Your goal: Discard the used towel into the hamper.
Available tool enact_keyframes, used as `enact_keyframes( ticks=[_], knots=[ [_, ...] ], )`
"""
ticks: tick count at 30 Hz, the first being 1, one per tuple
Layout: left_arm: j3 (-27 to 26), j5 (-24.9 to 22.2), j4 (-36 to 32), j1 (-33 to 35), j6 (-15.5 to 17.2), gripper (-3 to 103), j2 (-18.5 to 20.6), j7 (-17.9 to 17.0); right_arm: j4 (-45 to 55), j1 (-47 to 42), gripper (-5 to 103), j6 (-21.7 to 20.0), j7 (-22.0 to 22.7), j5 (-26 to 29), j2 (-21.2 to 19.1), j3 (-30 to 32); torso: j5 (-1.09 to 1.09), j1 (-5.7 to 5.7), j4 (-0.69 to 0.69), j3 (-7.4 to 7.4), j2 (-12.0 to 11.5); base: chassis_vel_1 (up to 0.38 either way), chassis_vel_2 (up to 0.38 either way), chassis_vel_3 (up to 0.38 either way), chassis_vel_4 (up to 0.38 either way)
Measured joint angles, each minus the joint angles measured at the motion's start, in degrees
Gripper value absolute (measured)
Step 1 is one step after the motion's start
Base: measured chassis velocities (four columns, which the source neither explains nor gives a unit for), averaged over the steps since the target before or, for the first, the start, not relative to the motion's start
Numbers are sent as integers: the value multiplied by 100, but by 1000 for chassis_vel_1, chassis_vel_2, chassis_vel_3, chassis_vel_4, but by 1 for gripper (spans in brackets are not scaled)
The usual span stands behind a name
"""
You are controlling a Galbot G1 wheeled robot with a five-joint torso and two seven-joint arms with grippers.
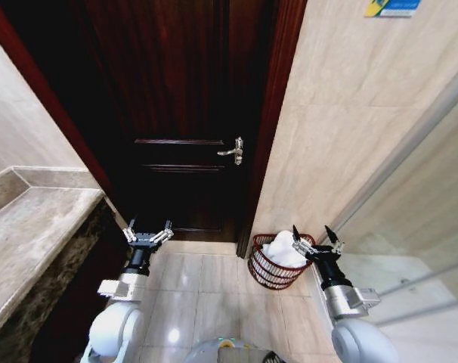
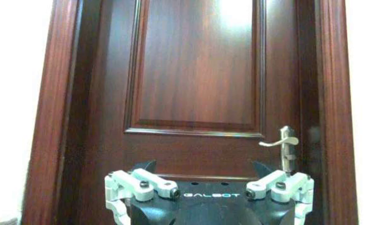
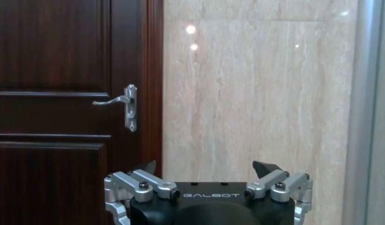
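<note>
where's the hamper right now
In the head view the hamper stands on the floor right of the door, against the wall, beside the right gripper.

The head view looks down from high at the door; both wrist views face it level, sharing its handle.

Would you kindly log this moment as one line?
towel in hamper | right gripper open above | left gripper open, idle by door
</note>
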Motion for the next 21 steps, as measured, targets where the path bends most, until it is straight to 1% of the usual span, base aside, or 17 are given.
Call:
enact_keyframes(
  ticks=[2, 4, 6, 14, 21],
  knots=[
    [0, 1, -8, 5, 0, 100, 0, 1, 0, 0, 100, 0, 0, 0, 0, 0, -3, -1, 0, -1, -2, 168, -155, -153, 176],
    [0, 1, -34, 17, 0, 100, 1, 4, 0, 1, 100, 0, 0, 0, 0, 0, 2, -2, 1, -3, -6, 159, -149, -162, 165],
    [-2, 1, -39, 18, -1, 100, 0, 7, 0, 1, 100, 0, 0, 0, 0, 0, 0, -3, -1, -5, -11, 153, -166, -138, 121],
    [25, 33, -15, 31, -21, 100, -37, 17, 0, 2, 100, 0, 0, 0, 0, 0, 1, -5, 1, -9, -21, 141, -121, -118, 129],
    [-5, 39, -26, 55, -69, 100, -28, 29, 0, 1, 100, 0, 0, 0, 0, 0, 1, -9, -1, -12, -25, 148, -147, -160, 134]
  ],
)
